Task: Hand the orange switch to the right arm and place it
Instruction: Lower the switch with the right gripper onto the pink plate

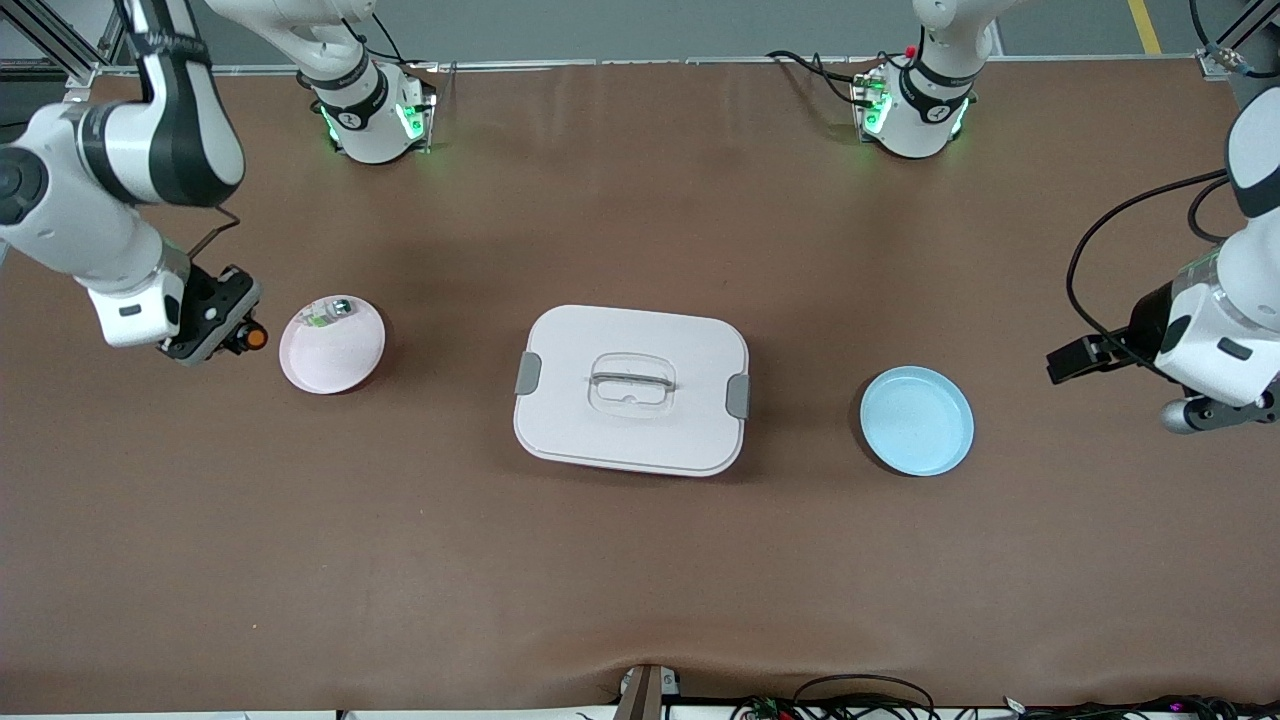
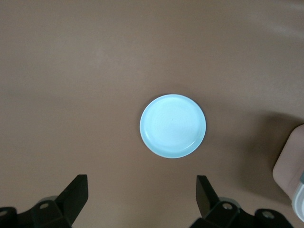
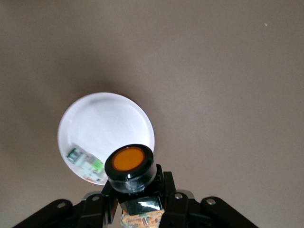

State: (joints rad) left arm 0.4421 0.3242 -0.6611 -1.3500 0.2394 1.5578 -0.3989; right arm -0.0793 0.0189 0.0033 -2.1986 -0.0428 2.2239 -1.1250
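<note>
Switch (image 3: 129, 164) sits clamped in the right claw (image 1: 225, 325), orange cap facing back up toward the wrist and showing in the front view as a small orange dot at the claw's tip. So the handover looks done; what's left, by my read, is the placing.

Key relation now: the right claw hangs over bare bench (image 1: 640, 560) at the right arm's end, just beside the pink plate (image 1: 332, 345), not over it. The plate lies from the claw toward the bench's middle. In the right wrist view the cap overlaps the plate's rim, so only a short sideways carry should bring it above the dish. The switch's cap sticks out from the side of the claw's fingers.

Watch the plate: a small clear, greenish part (image 1: 330, 313) lies in it, at the rim farther from the front camera. The rest of the dish is bare, so there's room to set the switch down without touching that part.

Left claw (image 1: 1075, 358) waits with jaws wide and nothing between them, near the left arm's end, the blue plate (image 2: 173, 126) below it bare. The lidded white box (image 1: 632, 390) sits mid-bench between the two plates, well apart from the right claw's path. Open bench all around the pink plate.
</note>
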